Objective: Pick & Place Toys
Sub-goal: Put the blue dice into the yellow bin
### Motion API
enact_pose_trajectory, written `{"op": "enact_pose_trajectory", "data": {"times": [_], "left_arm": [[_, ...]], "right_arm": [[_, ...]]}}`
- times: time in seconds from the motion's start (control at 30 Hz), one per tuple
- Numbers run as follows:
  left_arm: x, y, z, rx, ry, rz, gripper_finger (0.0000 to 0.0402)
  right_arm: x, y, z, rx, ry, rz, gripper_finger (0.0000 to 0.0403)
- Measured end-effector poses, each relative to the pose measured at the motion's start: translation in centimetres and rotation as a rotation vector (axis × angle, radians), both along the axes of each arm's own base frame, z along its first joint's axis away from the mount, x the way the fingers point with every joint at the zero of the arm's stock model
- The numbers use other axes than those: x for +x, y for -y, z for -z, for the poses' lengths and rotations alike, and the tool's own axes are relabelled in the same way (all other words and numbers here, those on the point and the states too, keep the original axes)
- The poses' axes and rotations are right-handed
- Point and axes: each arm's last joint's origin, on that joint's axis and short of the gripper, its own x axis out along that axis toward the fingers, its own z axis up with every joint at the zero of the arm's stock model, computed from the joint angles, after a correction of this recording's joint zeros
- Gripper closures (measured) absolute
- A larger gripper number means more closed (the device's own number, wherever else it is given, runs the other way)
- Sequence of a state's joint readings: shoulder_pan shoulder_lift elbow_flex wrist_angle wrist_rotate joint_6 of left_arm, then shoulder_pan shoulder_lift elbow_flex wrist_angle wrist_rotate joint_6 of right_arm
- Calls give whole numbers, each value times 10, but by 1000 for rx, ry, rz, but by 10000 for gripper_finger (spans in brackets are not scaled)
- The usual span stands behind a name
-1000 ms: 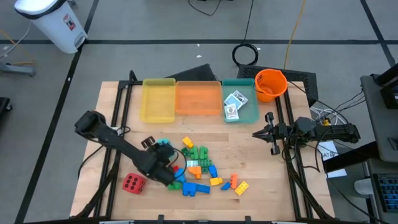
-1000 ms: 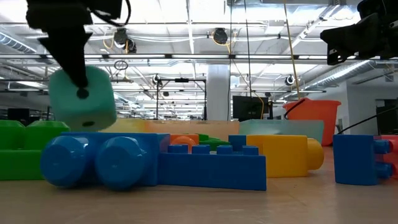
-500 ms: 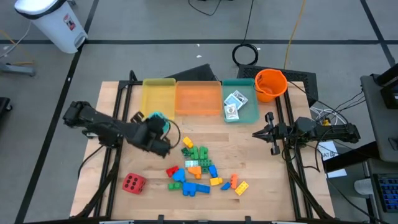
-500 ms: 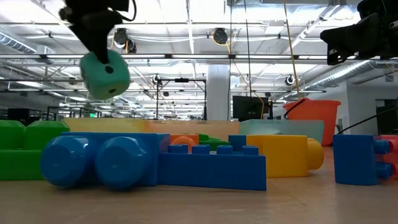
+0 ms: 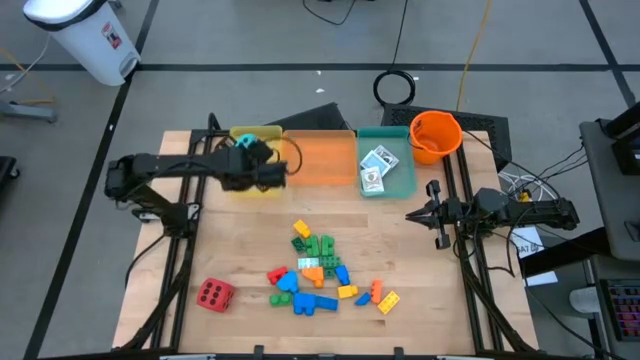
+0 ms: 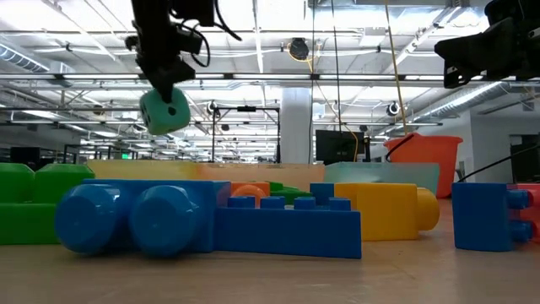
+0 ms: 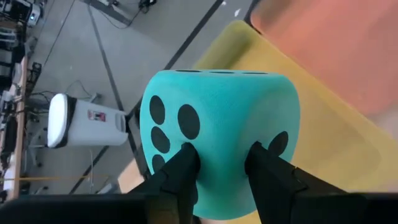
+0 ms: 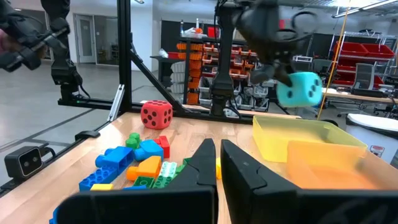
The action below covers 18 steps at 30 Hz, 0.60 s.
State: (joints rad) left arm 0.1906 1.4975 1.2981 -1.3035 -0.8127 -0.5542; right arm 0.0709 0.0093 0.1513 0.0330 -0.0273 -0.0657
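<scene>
My left gripper (image 7: 221, 158) holds a cyan foam die (image 7: 217, 124) with black dots in the air over the yellow tray (image 5: 255, 185). The low view shows the die (image 6: 164, 111) hanging below the gripper. A red die (image 5: 214, 294) rests on the table at the near left. Coloured building bricks (image 5: 320, 272) lie in a loose pile in the middle. Card packs (image 5: 377, 167) lie in the teal tray (image 5: 400, 180). My right gripper (image 5: 436, 214) waits shut at the table's right side, holding nothing. My left gripper pinches the cyan die on its near face (image 7: 217, 171) between the two fingertips (image 7: 184, 163), which stand closer together than the die is wide and sink into the foam. The fingers slant down toward the table's far edge. The die hangs clear above the yellow tray.
An orange tray (image 5: 320, 160) sits between the yellow and teal trays along the far edge. An orange bucket (image 5: 435, 136) stands at the far right corner. Bare wood lies between the trays and the brick pile.
My left gripper has carried the cyan die up and away from the brick pile toward the table's far edge, swinging and rolling as it went. The die, held clear of the table throughout, now hangs over the yellow tray.
</scene>
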Motion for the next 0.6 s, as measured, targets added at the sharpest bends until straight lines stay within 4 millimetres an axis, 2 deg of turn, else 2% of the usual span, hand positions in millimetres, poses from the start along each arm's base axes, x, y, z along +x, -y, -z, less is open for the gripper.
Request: {"op": "enact_pose_trajectory", "data": {"times": [0.23,0.4,0.6], "left_arm": [[6,-41,26,36,-51,102,277],[-4,-61,57,44,-155,149,277],[-17,-77,91,56,-207,195,277]], "right_arm": [[0,0,0,0,0,0,403],[0,0,0,-1,0,0,403],[0,0,0,0,0,0,403]]}}
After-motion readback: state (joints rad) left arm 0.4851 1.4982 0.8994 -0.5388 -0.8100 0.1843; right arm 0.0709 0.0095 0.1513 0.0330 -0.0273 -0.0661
